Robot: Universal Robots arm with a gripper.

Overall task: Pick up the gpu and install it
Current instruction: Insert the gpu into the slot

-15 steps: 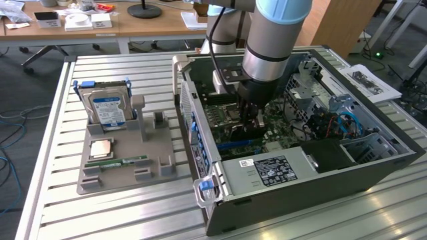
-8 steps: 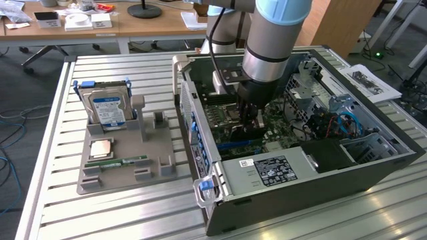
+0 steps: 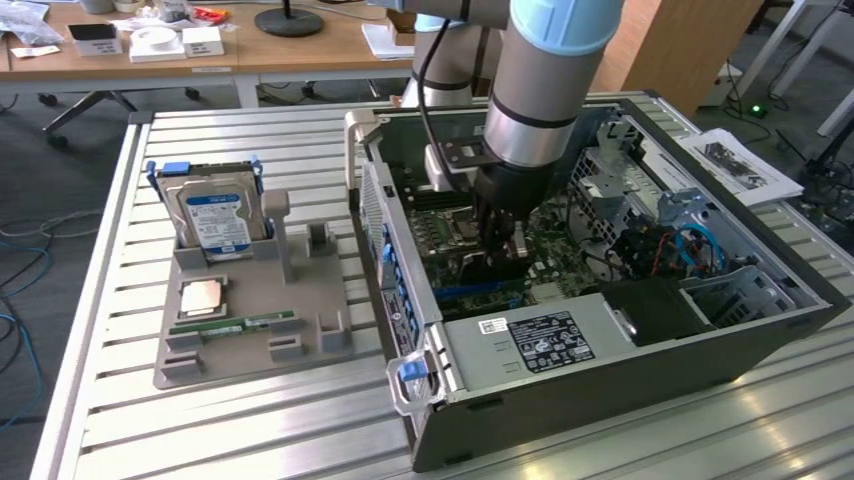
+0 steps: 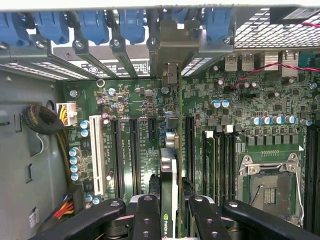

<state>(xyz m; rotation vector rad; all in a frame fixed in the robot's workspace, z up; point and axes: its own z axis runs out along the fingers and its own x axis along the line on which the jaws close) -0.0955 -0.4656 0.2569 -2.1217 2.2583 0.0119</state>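
**A:** One card matters here. Where is the gpu [image 4: 169,172]?

**B:** Inside the computer case [image 3: 641,385], edge-on between the fingers of the gripper [image 4: 172,202]. The jaws stand narrow, closed on the card's two faces, and its logo-marked top edge faces the wrist camera.

**A:** Which step is that, by your reading?

**B:** The pick-up looks done, so this is the installing. The card hangs over the motherboard [image 4: 125,100], in line with the long black slots [image 4: 135,155]. Its far end reaches toward the rear wall under the blue clips [image 4: 95,25]. I cannot tell whether its lower edge touches a slot.

**A:** What does seating it call for?

**B:** As I judge it, the card has to be upright and square over one slot, with its bracket end matched to the rear opening. Then it needs a straight, even press. A tilt could jam the edge or catch nearby capacitors.

**A:** And the containers?

**B:** The case lies open side up on the slatted table [image 3: 200,440]. It holds the motherboard, a labelled power supply [image 3: 534,340] at the near side, and blue cables [image 3: 694,245] toward the exterior view's right. On the exterior view's left, apart from the case, is a grey holder [image 3: 234,358]. It carries a hard drive [image 3: 218,215] upright at its far end. A square chip [image 3: 200,297] and a green memory stick [image 3: 247,325] lie nearer.
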